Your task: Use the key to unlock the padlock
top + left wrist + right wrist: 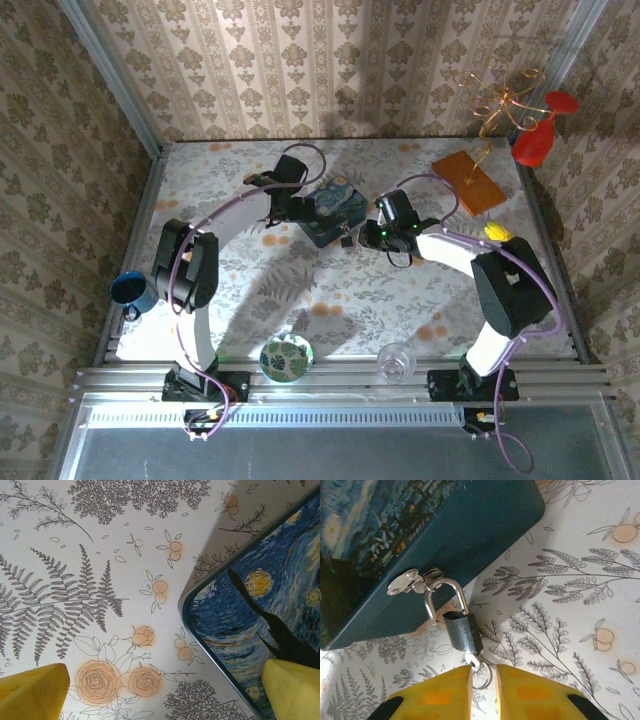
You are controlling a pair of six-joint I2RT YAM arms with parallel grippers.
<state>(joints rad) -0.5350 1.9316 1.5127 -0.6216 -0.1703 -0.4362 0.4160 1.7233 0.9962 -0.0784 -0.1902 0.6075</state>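
Note:
A small dark grey padlock hangs by its silvery shackle from the hasp on the side of the blue swirly-painted box. One shackle leg looks to stand free beside the body. The key sticks out of the padlock's underside, with a thin wire ring on it. My right gripper is right below, jaws a narrow gap apart, the ring lying in that gap and the key head at the left fingertip. My left gripper stands wide open by the box's corner, one finger over the lid, holding nothing.
The box sits mid-table between both grippers. A blue mug is at the left edge. A patterned bowl and a clear glass stand near the front. An orange board and a red glass are at the back right.

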